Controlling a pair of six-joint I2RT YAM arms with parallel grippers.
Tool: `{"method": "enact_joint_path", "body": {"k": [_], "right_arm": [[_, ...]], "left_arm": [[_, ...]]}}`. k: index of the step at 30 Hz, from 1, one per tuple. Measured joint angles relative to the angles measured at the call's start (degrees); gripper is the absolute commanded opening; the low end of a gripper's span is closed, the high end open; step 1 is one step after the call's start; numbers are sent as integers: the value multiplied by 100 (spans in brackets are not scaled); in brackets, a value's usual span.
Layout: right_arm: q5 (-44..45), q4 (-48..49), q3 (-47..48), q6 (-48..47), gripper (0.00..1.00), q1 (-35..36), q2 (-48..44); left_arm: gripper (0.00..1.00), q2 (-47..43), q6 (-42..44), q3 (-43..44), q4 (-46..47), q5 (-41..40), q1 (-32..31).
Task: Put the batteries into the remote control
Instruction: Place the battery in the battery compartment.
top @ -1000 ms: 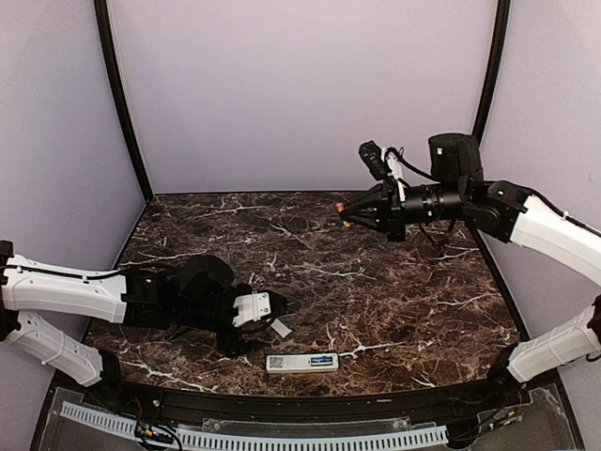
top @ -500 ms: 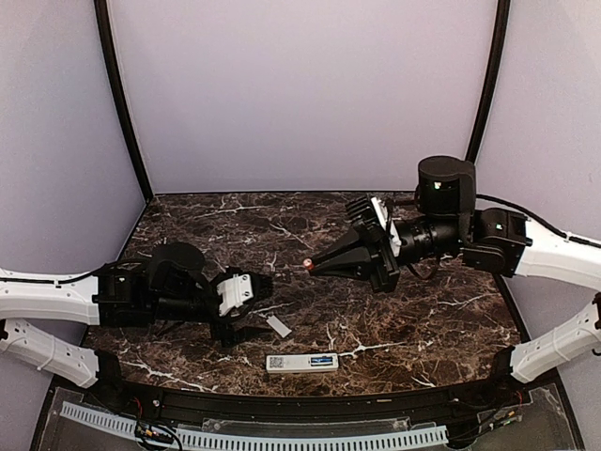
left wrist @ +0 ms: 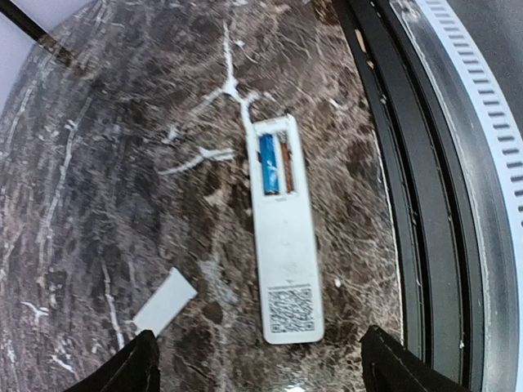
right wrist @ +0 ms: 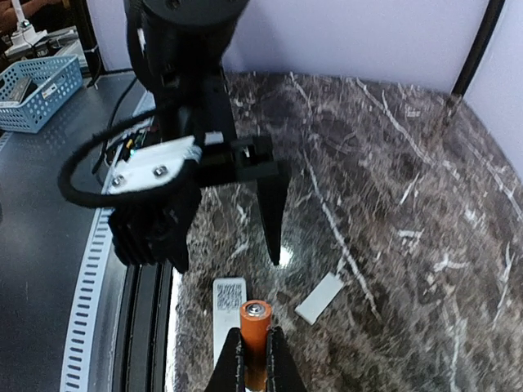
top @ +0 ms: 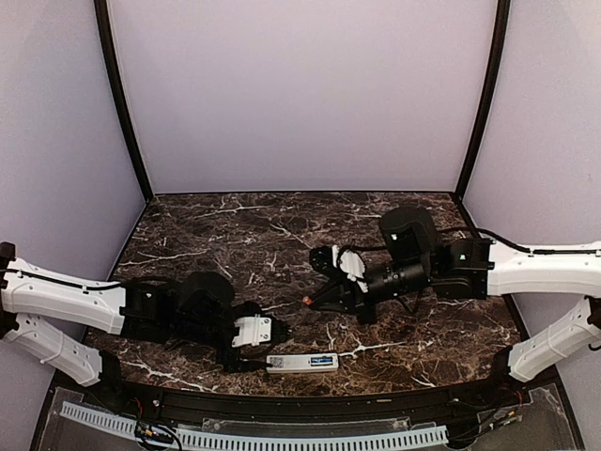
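Well, right end effector: clamped on the orange battery. It has swung down from the upper right of the top view to mid-frame, nose aimed at the remote control.
Left end effector: spread wide, holding nothing. It has slid toward lower centre, a finger on either side of the remote control's near end.
Remote control: flat on the bench, lower centre of the top view, compartment open.
Battery count: two. The blue battery is seated in the compartment, the orange battery is airborne.
Cover: one, lying loose beside the remote control.
Meaning: roughly halfway. The second slot looks free, and insertion seems next.
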Motion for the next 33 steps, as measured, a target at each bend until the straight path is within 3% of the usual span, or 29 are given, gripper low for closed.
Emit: {"method": "enact_joint_path", "body": {"k": [9, 20, 27, 33], "right_arm": [[245, 457, -1233, 787, 0, 2, 262], [302, 839, -1279, 826, 0, -205, 299], [-37, 1399, -1276, 704, 0, -986, 308], [-162, 2144, -916, 1447, 0, -1578, 1012]], "left_arm": [[84, 105, 350, -437, -136, 197, -63], [85, 35, 601, -409, -221, 181, 83], [87, -455, 208, -350, 667, 595, 1414], [87, 649, -278, 205, 1871, 914, 2197]]}}
